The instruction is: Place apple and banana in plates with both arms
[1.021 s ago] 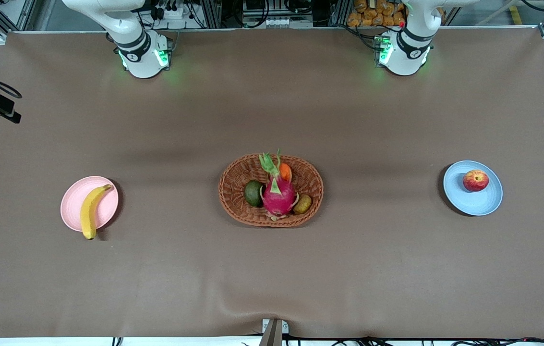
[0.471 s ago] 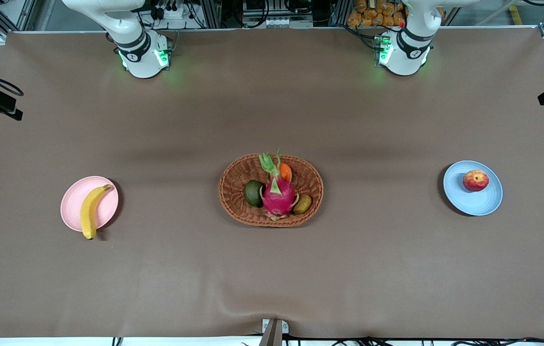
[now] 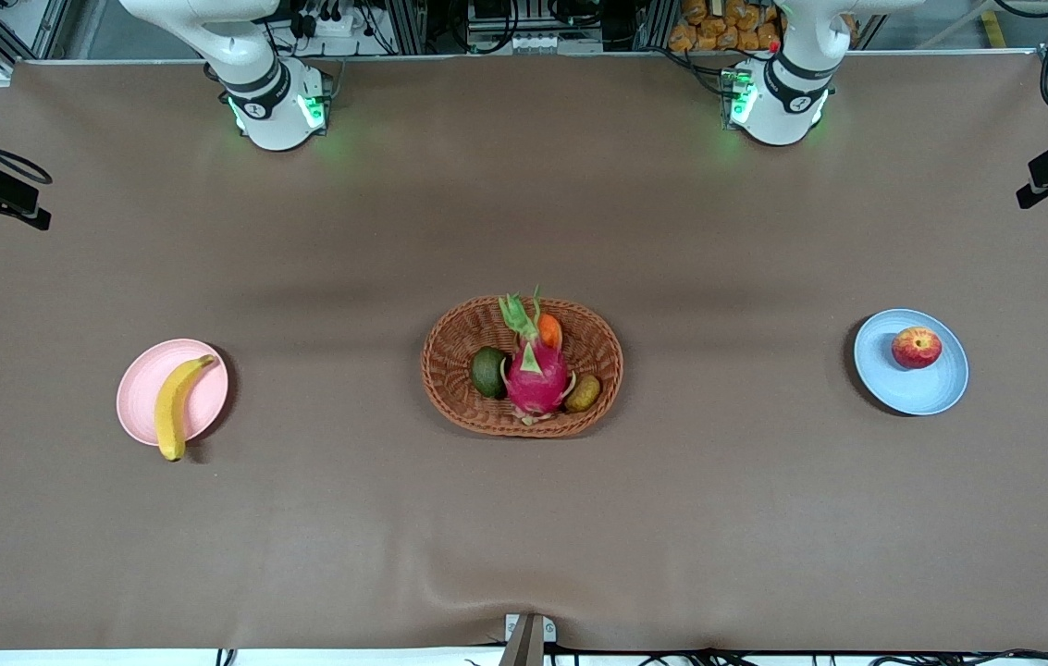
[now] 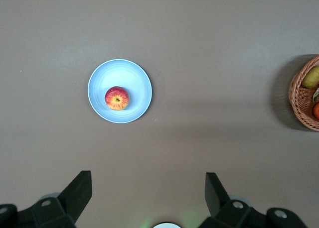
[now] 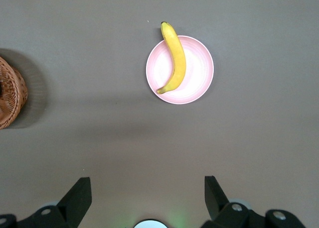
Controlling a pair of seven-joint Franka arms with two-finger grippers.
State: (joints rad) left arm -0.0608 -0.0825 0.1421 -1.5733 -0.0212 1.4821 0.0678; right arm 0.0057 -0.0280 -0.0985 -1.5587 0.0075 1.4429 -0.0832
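- Apple (image 3: 916,347) sat in blue plate (image 3: 912,393), toward left arm's end of surface (image 3: 764,518).
- Banana (image 3: 173,407) lay on pink plate (image 3: 140,388), one tip overhanging rim, toward right arm's end.
- Left gripper (image 4: 148,190) high over bare surface, fingers (image 4: 79,188) spread apart, empty.
- Right gripper (image 5: 148,193) likewise, fingers (image 5: 79,190) apart, empty.
- Basket (image 3: 459,407) midway between plates.

We see both arms raised high over the bench, the left gripper (image 4: 145,190) and the right gripper (image 5: 144,190) each empty with fingers (image 4: 79,188) spread wide, hanging toward their own arms' ends of the bench.
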